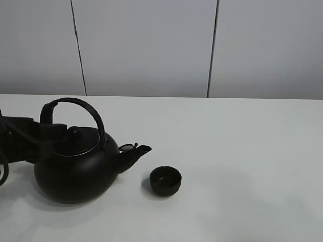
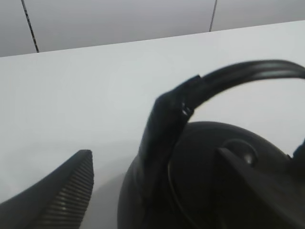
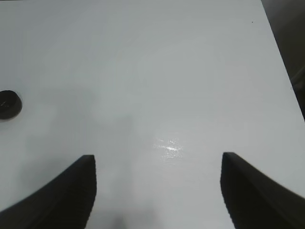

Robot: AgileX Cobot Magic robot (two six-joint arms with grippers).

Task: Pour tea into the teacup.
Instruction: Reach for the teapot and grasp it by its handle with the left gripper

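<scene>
The big black kettle (image 1: 75,169) stands on the white table at the left, its spout pointing right toward the teacup (image 1: 165,180), a small matte-black cup just beyond the spout tip. My left gripper (image 1: 52,132) is at the left end of the kettle's arched handle (image 1: 81,105). In the left wrist view the left gripper (image 2: 159,191) is open, with the handle (image 2: 164,129) standing between its two fingers and the kettle lid below. My right gripper (image 3: 157,191) is open and empty above bare table; the teacup (image 3: 7,104) shows far off at that view's edge.
The white table (image 1: 242,151) stretches to the right of the cup, with a grey panelled wall (image 1: 151,45) behind it. The table's edge shows in the right wrist view (image 3: 281,57).
</scene>
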